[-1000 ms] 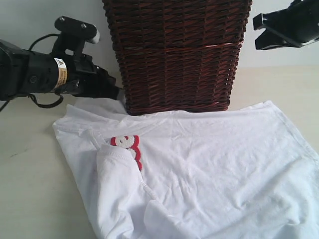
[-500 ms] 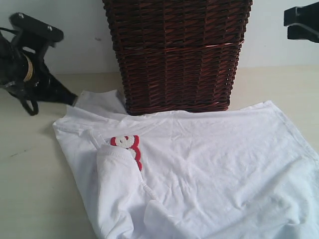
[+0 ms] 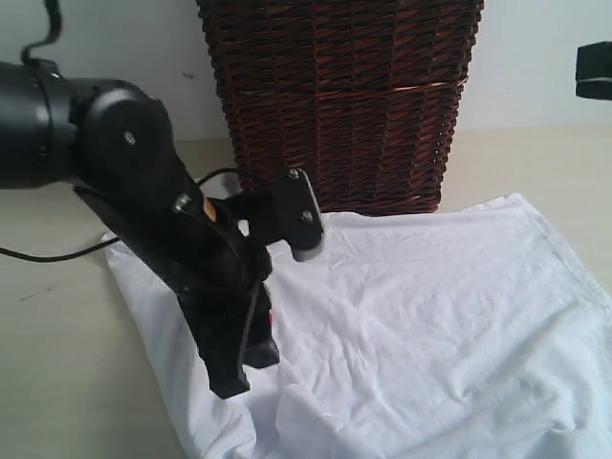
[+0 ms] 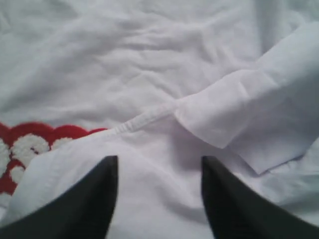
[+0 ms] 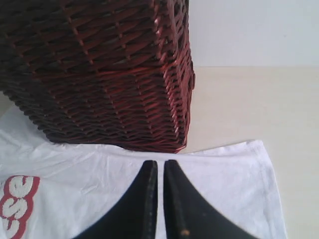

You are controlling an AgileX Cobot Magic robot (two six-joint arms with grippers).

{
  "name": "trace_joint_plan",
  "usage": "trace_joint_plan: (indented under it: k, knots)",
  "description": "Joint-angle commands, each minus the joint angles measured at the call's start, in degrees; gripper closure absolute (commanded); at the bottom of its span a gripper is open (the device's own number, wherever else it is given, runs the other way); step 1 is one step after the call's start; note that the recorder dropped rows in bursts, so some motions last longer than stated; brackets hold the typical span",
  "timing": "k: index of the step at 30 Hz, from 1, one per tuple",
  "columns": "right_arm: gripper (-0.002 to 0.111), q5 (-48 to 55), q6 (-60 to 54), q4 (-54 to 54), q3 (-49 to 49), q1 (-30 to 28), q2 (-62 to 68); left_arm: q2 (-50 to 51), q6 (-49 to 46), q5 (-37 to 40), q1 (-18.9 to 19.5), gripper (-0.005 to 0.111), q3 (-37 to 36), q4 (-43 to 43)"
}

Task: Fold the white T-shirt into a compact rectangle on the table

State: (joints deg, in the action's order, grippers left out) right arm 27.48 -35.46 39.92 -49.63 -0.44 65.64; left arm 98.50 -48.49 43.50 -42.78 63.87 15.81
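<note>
On the table [image 3: 57, 382], left jaws gape over the white T-shirt [image 3: 430, 316].

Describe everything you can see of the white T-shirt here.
The white T-shirt is soft, wrinkled cotton-looking cloth spread over the table, its far edge reaching the wicker basket. A sleeve lies folded inward beside a red patch with fuzzy white letters. The open left gripper hangs just above the fold; contact is unclear.
</note>
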Motion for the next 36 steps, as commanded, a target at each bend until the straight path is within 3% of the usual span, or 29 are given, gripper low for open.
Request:
trace_joint_plan:
  k: [1, 5, 8, 13, 18, 27, 32, 34, 36]
  knots:
    - [0.103, -0.91, -2.42, 0.37, 2.92, -0.31, -0.34, 3.60, 6.35, -8.12, -2.46, 0.036, 0.38, -8.56]
    - [0.103, -4.20, -4.20, 1.32, 5.56, -0.31, -0.34, 7.14, 15.69, -12.97, -2.32, 0.036, 0.38, -13.92]
    - [0.103, -5.49, -4.37, 1.79, 6.47, -0.31, -0.23, 10.12, 21.72, -11.67, -2.17, 0.045, 0.50, -20.89]
    - [0.103, -5.16, -4.51, 1.79, 6.47, -0.31, -0.23, 12.66, 31.79, -6.59, -2.17, 0.070, 0.50, -33.19]
    - [0.103, -4.98, -4.95, 1.79, 6.47, -0.31, -0.23, 12.58, 31.78, -1.92, -2.32, 0.107, 0.50, -33.57]
    - [0.103, -5.14, -5.31, 1.79, 6.47, -0.31, -0.23, 8.48, 30.55, 15.58, -2.64, 0.107, 0.50, -31.29]
    - [0.103, -5.14, -5.31, 1.79, 6.47, -0.31, -0.23, 4.84, 30.80, 25.57, -2.64, 0.107, 0.39, -25.92]
    - [0.103, -5.14, -5.45, 1.79, 6.47, -0.31, -0.23, 3.61, 30.96, 24.84, -2.64, 0.107, 0.28, -25.14]
    - [0.103, -5.14, -5.45, 1.79, 6.47, -0.31, -0.23, 2.81, 32.54, 18.63, -2.64, 0.107, 0.28, -24.92]
